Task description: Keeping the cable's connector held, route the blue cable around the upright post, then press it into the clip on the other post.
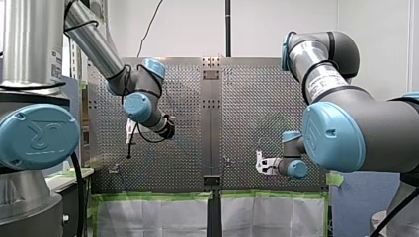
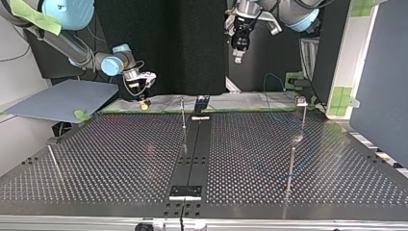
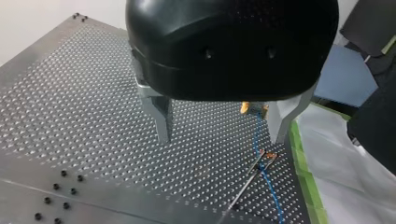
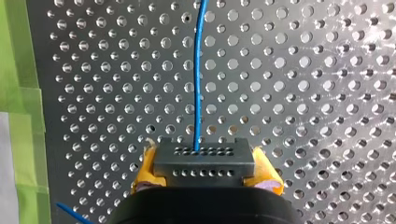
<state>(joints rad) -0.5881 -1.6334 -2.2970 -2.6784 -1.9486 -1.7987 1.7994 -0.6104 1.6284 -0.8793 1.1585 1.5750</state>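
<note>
Dark grey rectangular connector block (image 4: 203,161), showing two rows of small holes on its face, is sitting clamped between the yellow pads (image 4: 145,170) of my right gripper (image 4: 205,171), with its long axis lying crosswise to the fingers. Thin blue cable (image 4: 199,74) is leaving its forward face and running straight toward twelve o'clock over the perforated metal table (image 4: 303,93). In the top view this gripper is hanging at the table's ten o'clock edge. My left gripper (image 3: 219,126) is standing wide open, holding nothing. Beyond it the cable is passing just beside a thin metal post (image 3: 247,182).
</note>
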